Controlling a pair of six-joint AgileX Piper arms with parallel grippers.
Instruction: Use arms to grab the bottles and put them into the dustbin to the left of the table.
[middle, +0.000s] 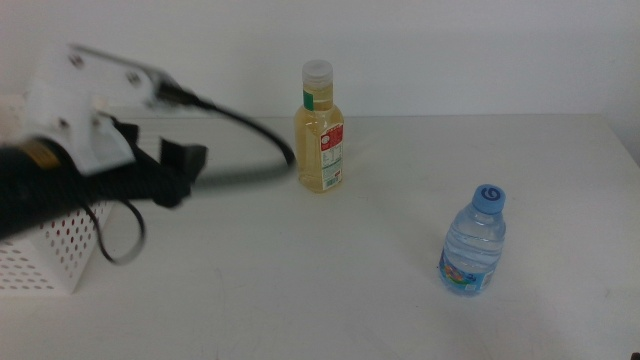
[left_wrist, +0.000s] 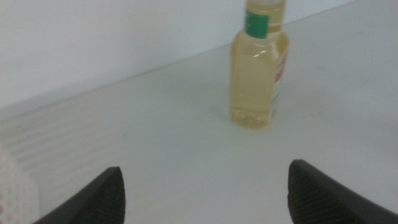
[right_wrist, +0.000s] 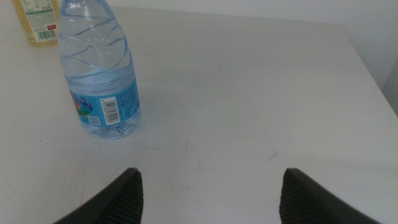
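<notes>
The left gripper (middle: 185, 170) hangs over the table, right of the bin (middle: 50, 255), with jaws wide apart, empty. The yellow bottle (middle: 320, 140) stands upright mid-table (middle: 300, 290); the water bottle (middle: 473, 243) stands nearer, well apart. The right gripper (right_wrist: 208, 199) is spread wide, empty.

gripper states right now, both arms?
Left gripper: open, empty, over the table near the yellow bottle.
Right gripper: open, empty, by the water bottle.

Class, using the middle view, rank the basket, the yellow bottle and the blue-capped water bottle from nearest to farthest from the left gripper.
1. Basket: below and to the left of the open left gripper, at the table's left edge.
2. Yellow bottle: to the gripper's right, near the table's back.
3. Water bottle: far right, toward the front.
</notes>
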